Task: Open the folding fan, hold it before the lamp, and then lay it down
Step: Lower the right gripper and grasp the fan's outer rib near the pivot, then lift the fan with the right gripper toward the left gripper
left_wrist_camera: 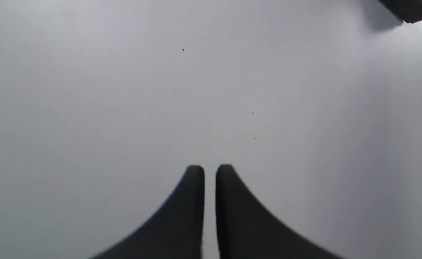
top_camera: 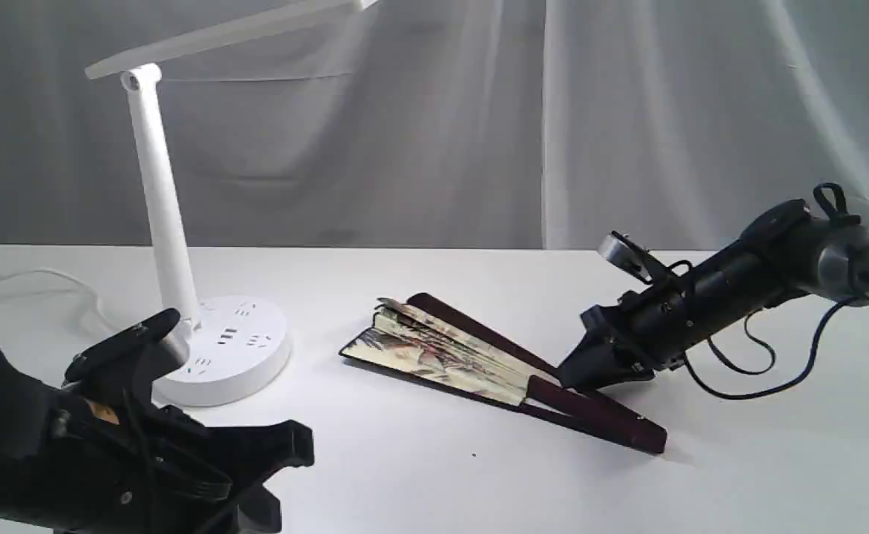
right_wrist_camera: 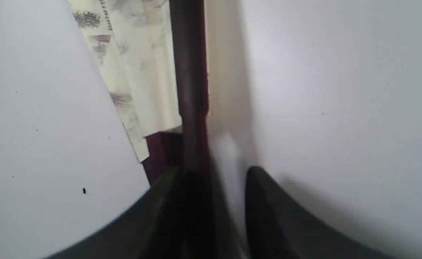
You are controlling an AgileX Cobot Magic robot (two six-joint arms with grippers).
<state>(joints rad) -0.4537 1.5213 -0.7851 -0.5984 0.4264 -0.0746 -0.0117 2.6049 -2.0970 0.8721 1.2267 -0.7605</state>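
The folding fan lies partly spread on the white table, with its painted cream pleats toward the lamp and its maroon guards running right to the pivot end. My right gripper is down at the ribs and open. In the right wrist view one maroon guard runs against the inner side of one finger, and bare table shows in the gap of the right gripper. My left gripper hovers low at the front left. Its fingers are shut on nothing.
The lamp's round socket base stands left of the fan, and its white cord trails off to the left. Its long head reaches over the table. A grey curtain hangs behind. A dark tip, apparently the fan's end, shows in the left wrist view.
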